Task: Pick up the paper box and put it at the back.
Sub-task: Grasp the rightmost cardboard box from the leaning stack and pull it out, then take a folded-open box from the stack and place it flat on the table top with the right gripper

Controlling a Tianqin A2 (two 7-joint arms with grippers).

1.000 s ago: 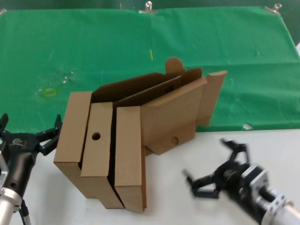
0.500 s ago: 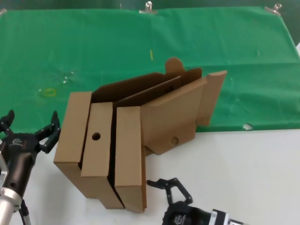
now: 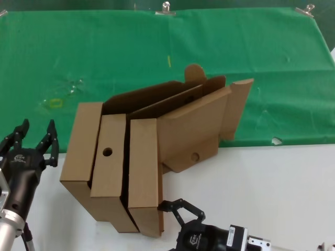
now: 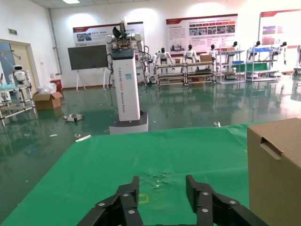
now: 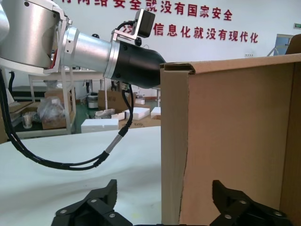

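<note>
The paper box [image 3: 192, 125] leans tilted at the right of a cluster of brown cartons, its lid open with a rounded flap on top and a small finger hole low on its face. It straddles the edge of the green cloth [image 3: 104, 52]. My right gripper [image 3: 180, 209] is open above the white table just in front of the cluster's near corner. In the right wrist view, that carton's vertical edge [image 5: 176, 141] stands between the open jaws of my right gripper [image 5: 164, 207], apart from both. My left gripper [image 3: 35, 138] is open and empty, left of the cluster. It also shows in the left wrist view [image 4: 162, 193].
Flat cartons stand on edge in front of the paper box: one with a round hole [image 3: 107, 162], one nearest me [image 3: 144, 172], one at the left [image 3: 81, 146]. Metal clips [image 3: 166, 8] hold the cloth's far edge. White tabletop [image 3: 272, 188] lies at the right.
My right gripper has swept left along the table's front to the cartons' near corner. My left gripper has drawn its fingers closer together, still open. The cartons have not moved.
</note>
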